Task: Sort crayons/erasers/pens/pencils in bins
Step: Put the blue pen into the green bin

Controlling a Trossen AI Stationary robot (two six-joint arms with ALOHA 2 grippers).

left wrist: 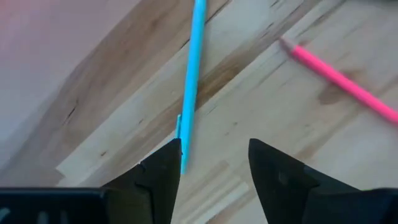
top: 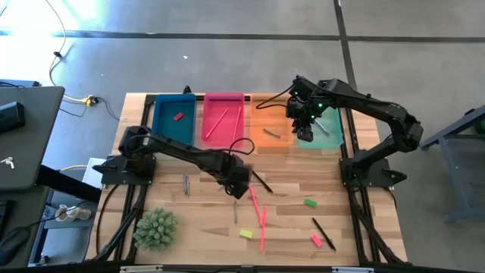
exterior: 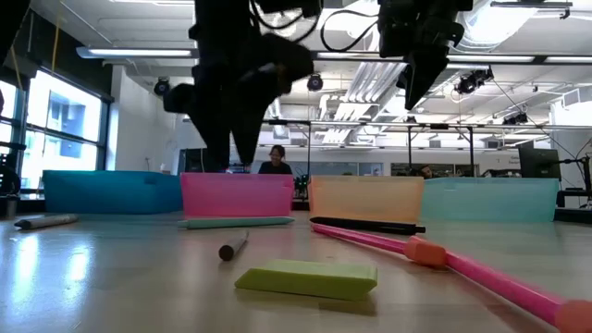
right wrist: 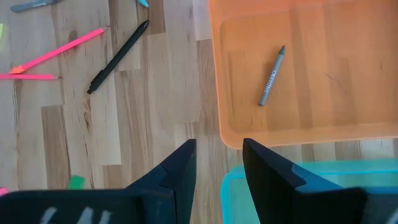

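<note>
Near the middle of the counter (top: 204,227), my left pincer (top: 239,180) hangs low with its jaws parted, gripping nothing — a light-blue stick (left wrist: 191,81) lies on the wood right beside one finger (left wrist: 163,177), running away from the wrist, and a pink stick (left wrist: 339,81) lies off to the other side.

My right pincer (top: 305,130) hovers over the seam between the orange bin (top: 270,125) and the teal-green bin (top: 327,130), at about one o'clock from the left one; its fingers (right wrist: 180,171) stand apart with nothing between them.

Across the far edge the four bins sit in a row: the blue bin (top: 173,120) holds a red eraser (top: 179,117), the pink bin (top: 224,120) holds long pink sticks, and the orange one holds a single grey crayon (right wrist: 272,76).

Loose on the counter: another grey crayon (top: 186,185) at nine o'clock from my left pincer, a dark pen (top: 261,181) at three o'clock, pink-red pencils (top: 258,216) at five o'clock, a green eraser (top: 309,202), a yellow eraser (top: 245,233), a pink eraser (top: 316,240) and a second dark pen (top: 323,233) — all toward the near edge. A spiky green plant (top: 156,227) sits at the near left corner.
</note>
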